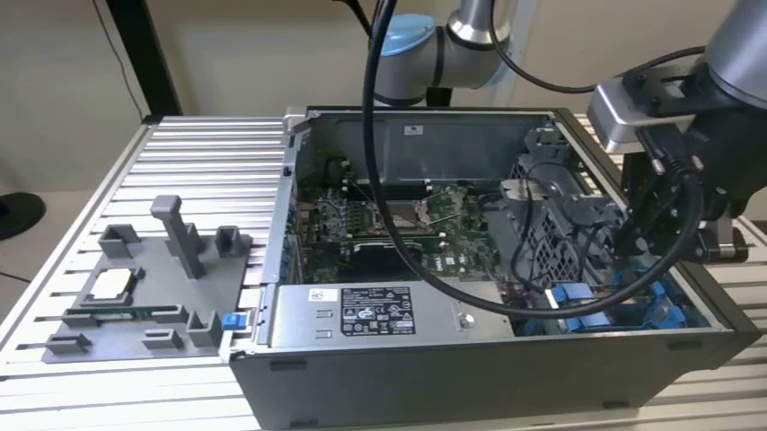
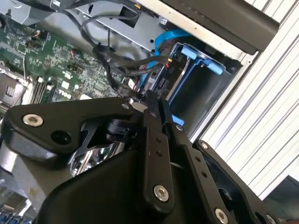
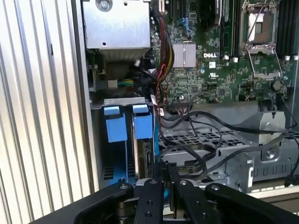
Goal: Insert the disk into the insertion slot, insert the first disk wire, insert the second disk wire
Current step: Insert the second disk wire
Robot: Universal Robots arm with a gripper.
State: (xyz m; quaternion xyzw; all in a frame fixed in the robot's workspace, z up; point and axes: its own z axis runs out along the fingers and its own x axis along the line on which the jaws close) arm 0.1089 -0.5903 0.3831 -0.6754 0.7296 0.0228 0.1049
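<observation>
We've got the gripper (image 3: 169, 175) down inside the open computer case (image 1: 480, 359), right at the insertion slot (image 3: 128, 140) with its blue rails. Jaws look pressed together, though we can't say whether anything thin sits between them. The disk (image 2: 156, 84) looks seated in the bay, edge-on beside black cables (image 2: 117, 65). The green motherboard (image 3: 224, 70) lies just beyond.

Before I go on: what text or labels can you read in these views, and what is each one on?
No text is quoted here.
Power-supply box label: dense print and symbols, too small to read.
Small sticker beside that label: too small to read.
Back-wall sticker inside the case: too small to read.
Motherboard lettering: a white maker's mark, not transcribed; the component codes around it are too small to read.
</observation>
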